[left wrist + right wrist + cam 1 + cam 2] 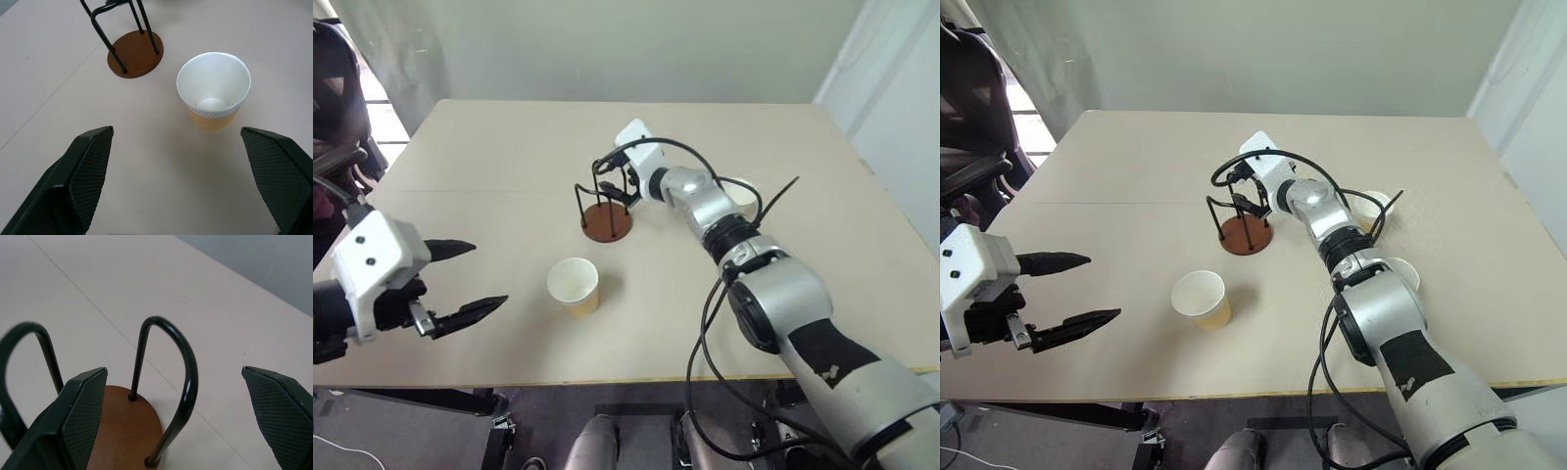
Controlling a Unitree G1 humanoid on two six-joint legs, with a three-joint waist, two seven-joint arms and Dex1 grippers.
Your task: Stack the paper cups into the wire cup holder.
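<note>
Right gripper (176, 421): fingers spread wide, empty, around one loop of wire cup holder (607, 221); left gripper (470, 282) spread, upright paper cup (574, 285) just beside

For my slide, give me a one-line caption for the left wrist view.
Open left hand facing an upright paper cup beside the empty wire cup holder.

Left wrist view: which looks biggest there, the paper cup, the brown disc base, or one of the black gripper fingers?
1. A gripper finger: largest, though it sits right by the camera, so this is mostly nearness.
2. The paper cup.
3. The brown disc base of the wire cup holder: somewhat smaller-looking, but farther off, so cup versus base is unsure.
</note>
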